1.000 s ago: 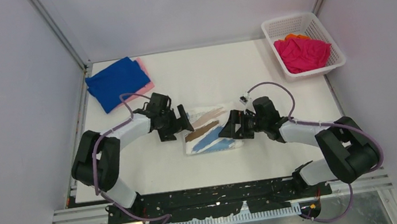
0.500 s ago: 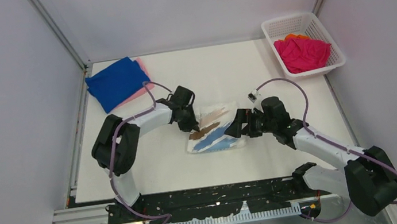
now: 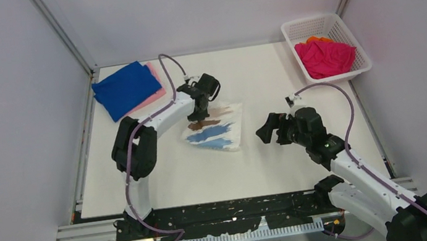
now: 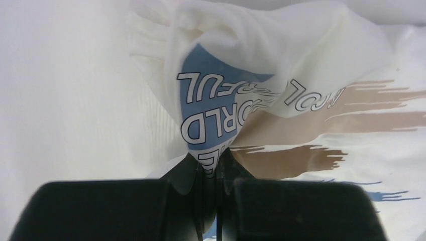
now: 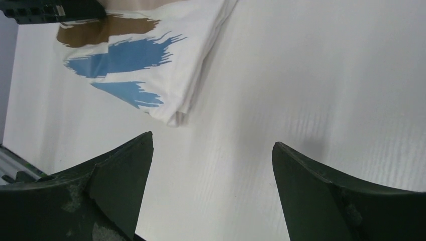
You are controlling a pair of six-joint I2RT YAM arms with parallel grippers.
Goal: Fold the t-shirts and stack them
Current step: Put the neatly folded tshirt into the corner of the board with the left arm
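The smooth white table (image 3: pixel 255 77) carries a mesh basket (image 3: pixel 316 21) far right, holding a crumpled magenta t-shirt (image 3: pixel 324 57) and an orange t-shirt (image 3: pixel 317 39). Far left, a folded royal blue t-shirt (image 3: pixel 126 89) lies on a pale pink t-shirt (image 3: pixel 157 78). Mid-table, the soft, brush-stroke-printed white t-shirt (image 3: pixel 216 132) bunches where the left gripper (image 4: pixel 211 165) pinches its left side. The right gripper (image 5: pixel 211 145) gapes wide, just beside it.

Left gripper (image 4: pixel 211 168) pinching the white t-shirt (image 4: pixel 281 45).
Jaws closed on a bunched fold; blue and brown brush-stroke print (image 4: pixel 281 125) with outlined letters; white table (image 4: pixel 60 100) beneath.
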